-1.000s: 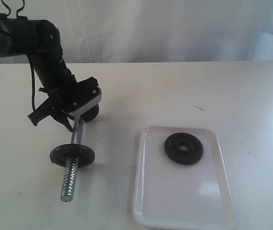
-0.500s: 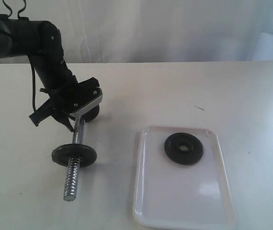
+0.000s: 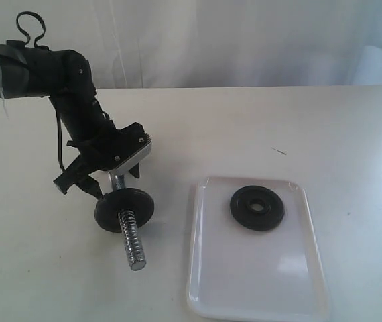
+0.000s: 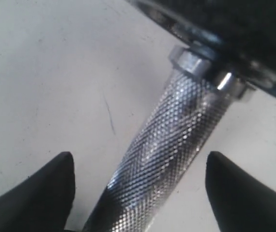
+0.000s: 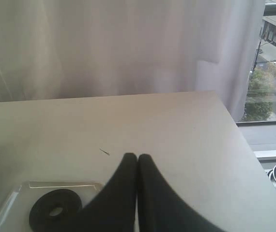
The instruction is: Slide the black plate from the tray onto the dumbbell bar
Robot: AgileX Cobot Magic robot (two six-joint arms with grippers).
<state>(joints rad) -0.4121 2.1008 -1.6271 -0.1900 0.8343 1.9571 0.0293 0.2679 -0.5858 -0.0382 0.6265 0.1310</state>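
- Worktop [image 3: 258, 121]: pale and matte, under everything here; white curtain [image 3: 244, 40] hanging beyond its far edge.
- Left arm [image 3: 70, 87]: black, jointed, reaching in well left of the tray and bending down toward the worktop.
- Tray [image 3: 244, 288]: glossy white, rounded corners, low rim, flat on the worktop with a short end toward the camera. Taken as landmark for the rest.
- Dumbbell bar [image 3: 132, 245]: chrome, left of the tray and apart from it. Coarse threaded end toward the camera, other end tucked under the left claw. Knurled shaft and a chrome collar [image 4: 189, 63] seen in the left wrist view.
- Mounted disc [image 3: 124, 209]: black, already on the bar, standing on edge. Just left of the tray's far-left stretch, not touching the rim.
- Black plate [image 3: 257, 208]: flat inside the tray, in the far half, nearer the far rim than the near one. Central hole and raised inner ring facing up. Nothing touching it.
- Left claw [image 4: 138, 193]: fingertips [image 4: 46, 193] spread to either side of the bar, a strip of worktop visible between each tip and the shaft. Not clamped on the bar.
- Right claw [image 5: 137, 155]: fingers pressed together along their length, nothing between them. Raised beside the tray, with the black plate visible to one side in the right wrist view. Not seen in the exterior view.
- Small dark mark [image 3: 279, 151]: on the worktop just beyond the tray's far rim.
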